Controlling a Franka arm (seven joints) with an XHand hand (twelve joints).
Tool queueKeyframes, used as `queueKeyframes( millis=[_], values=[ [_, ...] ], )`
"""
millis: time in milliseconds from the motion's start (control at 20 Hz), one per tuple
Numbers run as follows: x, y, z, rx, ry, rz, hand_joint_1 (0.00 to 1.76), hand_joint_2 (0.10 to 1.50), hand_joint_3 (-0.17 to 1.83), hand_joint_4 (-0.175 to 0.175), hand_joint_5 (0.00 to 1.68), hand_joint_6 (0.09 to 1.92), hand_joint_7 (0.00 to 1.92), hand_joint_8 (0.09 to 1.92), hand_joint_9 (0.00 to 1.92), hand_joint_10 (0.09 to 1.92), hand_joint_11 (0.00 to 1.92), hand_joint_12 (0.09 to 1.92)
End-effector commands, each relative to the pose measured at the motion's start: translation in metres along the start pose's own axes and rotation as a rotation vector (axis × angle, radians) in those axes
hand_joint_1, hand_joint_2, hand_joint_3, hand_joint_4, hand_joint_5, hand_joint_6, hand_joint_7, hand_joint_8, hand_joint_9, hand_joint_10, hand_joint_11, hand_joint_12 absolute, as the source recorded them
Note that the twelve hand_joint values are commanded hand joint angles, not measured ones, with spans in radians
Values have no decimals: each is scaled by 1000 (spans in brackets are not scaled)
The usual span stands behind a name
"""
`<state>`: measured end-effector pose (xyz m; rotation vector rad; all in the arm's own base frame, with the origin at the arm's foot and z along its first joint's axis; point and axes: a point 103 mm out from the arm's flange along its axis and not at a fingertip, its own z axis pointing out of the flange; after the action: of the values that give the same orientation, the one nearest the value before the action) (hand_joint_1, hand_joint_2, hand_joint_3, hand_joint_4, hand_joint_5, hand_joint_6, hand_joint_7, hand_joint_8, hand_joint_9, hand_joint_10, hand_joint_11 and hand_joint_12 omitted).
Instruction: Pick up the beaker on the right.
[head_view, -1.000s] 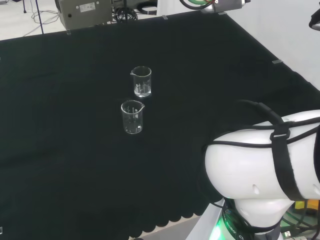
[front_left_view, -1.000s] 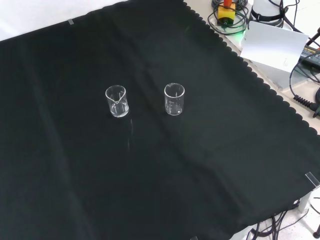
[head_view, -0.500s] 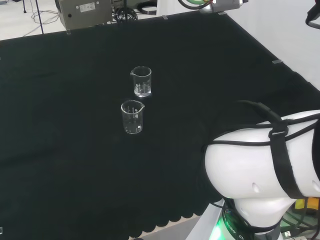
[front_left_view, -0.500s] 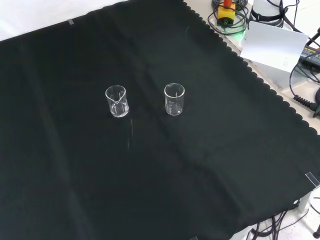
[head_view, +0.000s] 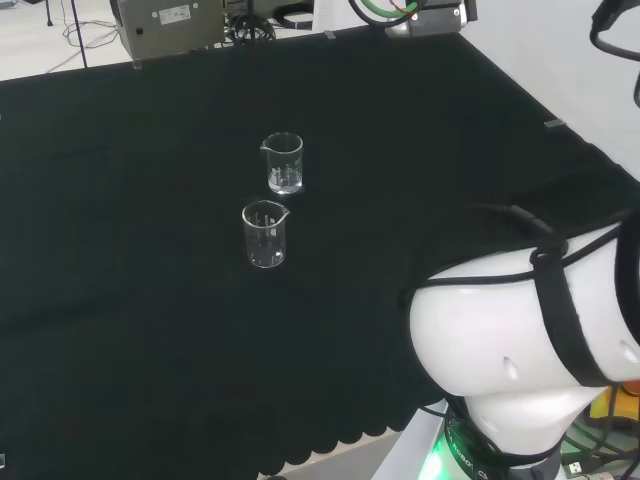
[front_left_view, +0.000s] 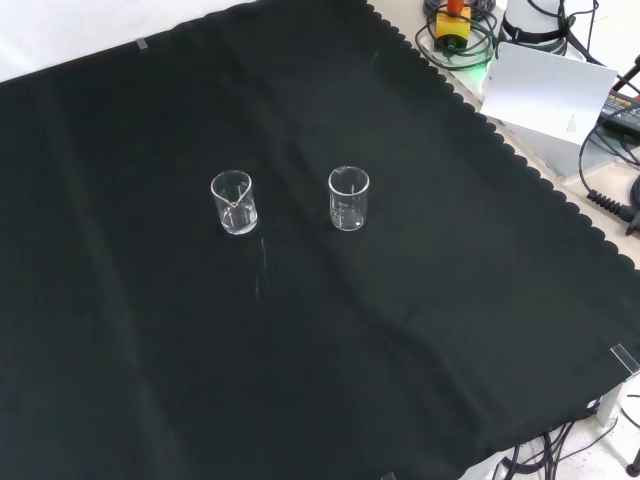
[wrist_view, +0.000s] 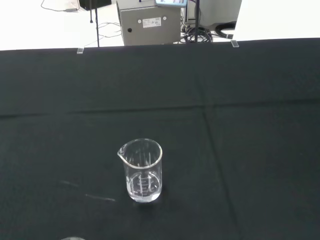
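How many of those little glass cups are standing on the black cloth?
2. In the front view, one beaker stands left of the cloth's middle and the other beaker stands to its right, apart from it. Both are upright. The black cloth shows no other glassware.

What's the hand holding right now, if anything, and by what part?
Nothing visibly held: both beakers stand free and upright on the black cloth, untouched.
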<state>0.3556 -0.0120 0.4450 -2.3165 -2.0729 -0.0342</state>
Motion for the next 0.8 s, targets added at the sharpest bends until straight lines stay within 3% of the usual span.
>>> queueKeyframes(
  millis=[50,300,450,800],
  values=[
    [-26,60,42,-4,47,-22,422,1094,303,-54,430,87,139,657,283,734,25,1416],
    [-48,120,79,10,109,-55,617,918,423,-41,377,87,101,694,292,731,26,1427],
    [-55,150,102,20,141,-70,678,840,487,-42,371,87,182,724,334,732,30,1429],
    [-50,188,170,54,208,-134,746,755,581,-50,396,87,261,748,403,718,76,1424]
  ],
)
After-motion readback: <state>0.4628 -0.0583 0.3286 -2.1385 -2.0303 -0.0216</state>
